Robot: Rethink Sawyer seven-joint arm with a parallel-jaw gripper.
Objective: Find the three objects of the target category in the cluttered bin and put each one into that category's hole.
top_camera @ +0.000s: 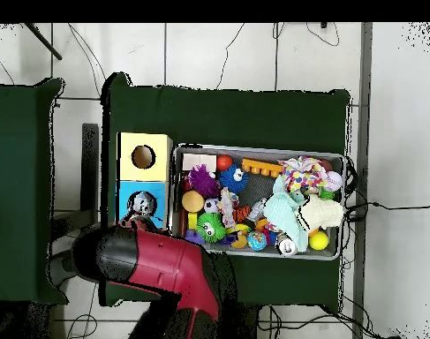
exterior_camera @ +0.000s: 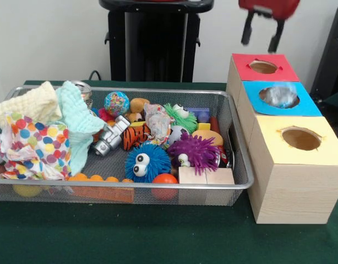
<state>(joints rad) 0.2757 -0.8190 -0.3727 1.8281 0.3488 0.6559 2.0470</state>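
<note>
The wire mesh bin (exterior_camera: 241,181) is full of toys and cloths; it also shows in the overhead view (top_camera: 258,148). A see-through crinkled bottle (exterior_camera: 280,97) sits in the hole of the blue-topped box (exterior_camera: 251,91); the overhead view shows it too (top_camera: 145,205). A crumpled see-through item with colourful print (exterior_camera: 157,122) lies mid-bin and may be a bottle. My gripper (exterior_camera: 262,32) hangs open and empty above the red-topped box (exterior_camera: 265,77). In the overhead view my arm (top_camera: 161,260) hides the gripper.
A yellow-topped box (exterior_camera: 323,148) with an empty hole stands nearest the camera. In the bin lie a pale yellow cloth (exterior_camera: 31,104), a mint cloth (exterior_camera: 75,118), a dotted cloth (exterior_camera: 31,143), a silver can (exterior_camera: 83,91), a blue fuzzy ball (exterior_camera: 147,162) and a purple one (exterior_camera: 199,149).
</note>
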